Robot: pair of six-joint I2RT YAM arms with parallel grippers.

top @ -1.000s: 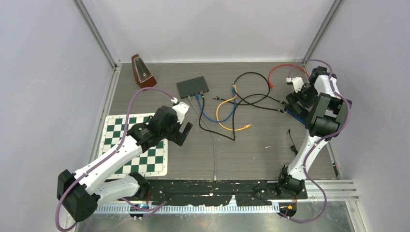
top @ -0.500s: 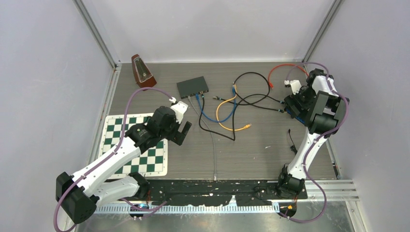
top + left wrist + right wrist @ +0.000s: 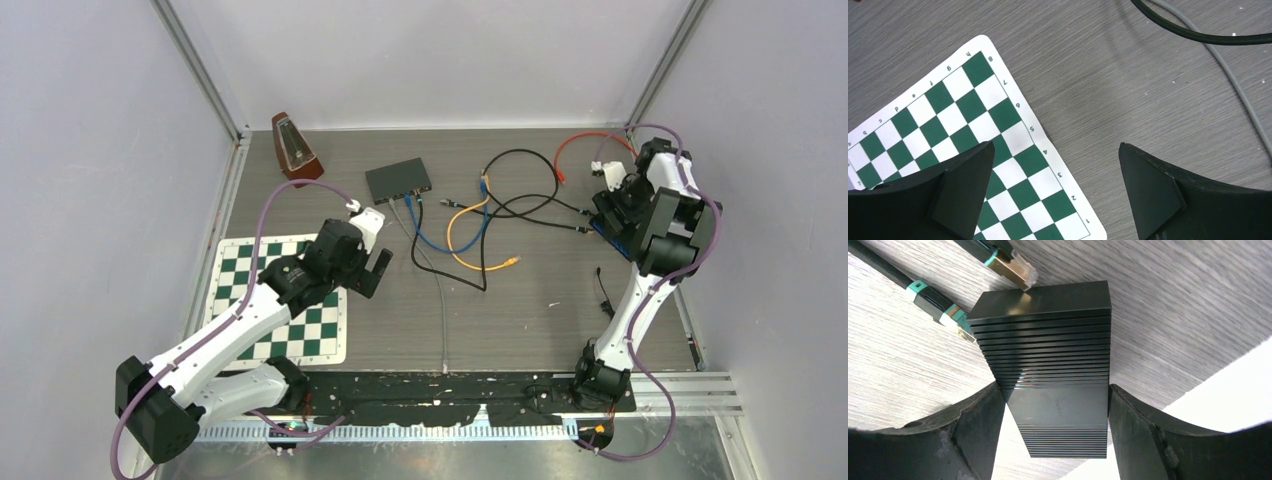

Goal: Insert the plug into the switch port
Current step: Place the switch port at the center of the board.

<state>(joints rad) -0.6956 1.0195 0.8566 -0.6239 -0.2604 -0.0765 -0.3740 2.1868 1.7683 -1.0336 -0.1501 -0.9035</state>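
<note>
The chessboard mat (image 3: 280,300) at lower left is checked green and white with a white border. The metronome (image 3: 295,148) at upper left is reddish brown. The network switch (image 3: 398,180) at upper centre is dark grey. To its right lie a blue cable (image 3: 425,238), an orange cable (image 3: 490,267), a black cable (image 3: 520,151) and a red cable (image 3: 585,138). A grey cable (image 3: 443,320) runs toward the bottom. The table (image 3: 540,320) is grey wood grain. In the right wrist view, the ribbed box (image 3: 1048,370) is glossy black, and the plugs (image 3: 1015,267) at upper left have teal collars and gold tips.
</note>
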